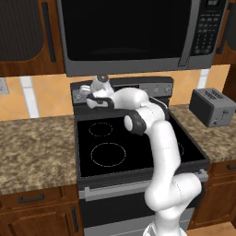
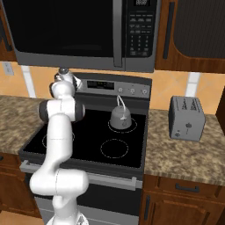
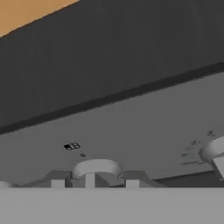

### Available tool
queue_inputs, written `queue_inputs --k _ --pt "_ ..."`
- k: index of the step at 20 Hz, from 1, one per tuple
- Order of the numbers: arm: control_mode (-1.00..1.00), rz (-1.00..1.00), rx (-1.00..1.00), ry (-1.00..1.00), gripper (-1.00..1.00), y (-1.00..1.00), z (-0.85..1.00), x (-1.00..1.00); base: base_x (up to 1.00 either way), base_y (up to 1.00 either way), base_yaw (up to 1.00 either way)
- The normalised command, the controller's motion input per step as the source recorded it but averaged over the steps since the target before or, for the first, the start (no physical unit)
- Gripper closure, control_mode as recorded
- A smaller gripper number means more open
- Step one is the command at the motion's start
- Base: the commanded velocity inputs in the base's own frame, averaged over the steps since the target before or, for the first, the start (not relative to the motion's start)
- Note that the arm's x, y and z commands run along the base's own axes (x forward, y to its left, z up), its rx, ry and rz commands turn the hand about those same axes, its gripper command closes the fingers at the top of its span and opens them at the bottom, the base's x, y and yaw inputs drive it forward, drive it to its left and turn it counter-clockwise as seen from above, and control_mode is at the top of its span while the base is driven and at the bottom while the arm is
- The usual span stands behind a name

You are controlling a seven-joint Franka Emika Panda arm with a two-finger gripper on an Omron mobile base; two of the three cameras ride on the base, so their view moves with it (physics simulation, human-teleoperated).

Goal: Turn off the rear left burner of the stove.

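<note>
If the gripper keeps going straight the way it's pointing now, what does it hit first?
Most likely the control knob sitting between the gripper fingertips in the hand view, on the stove's grey control panel. The gap looks very short, though depth is hard to judge.

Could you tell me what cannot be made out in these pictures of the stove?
- Left base view: the arm covers the stove's right burners and part of its control panel.
- Right base view: the tool's fingers at the left knobs are hidden behind the arm's wrist.
- Hand view: the knob between the fingertips is partly hidden behind the gripper's own body; whether they grip it is unclear.
</note>
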Motion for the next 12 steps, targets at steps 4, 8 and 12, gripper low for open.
queue_inputs --k 4,8,12 --pt "-1.0 -0.13 0.64 -0.02 1.0 -0.13 0.29 0.0 0.0 0.0 0.0" --pt "-1.0 -0.05 0.19 -0.02 1.0 -0.02 0.06 0.0 0.0 0.0 0.0" --pt "-1.0 0.0 0.0 0.0 1.0 0.0 0.0 0.0 0.0 0.0 0.0"
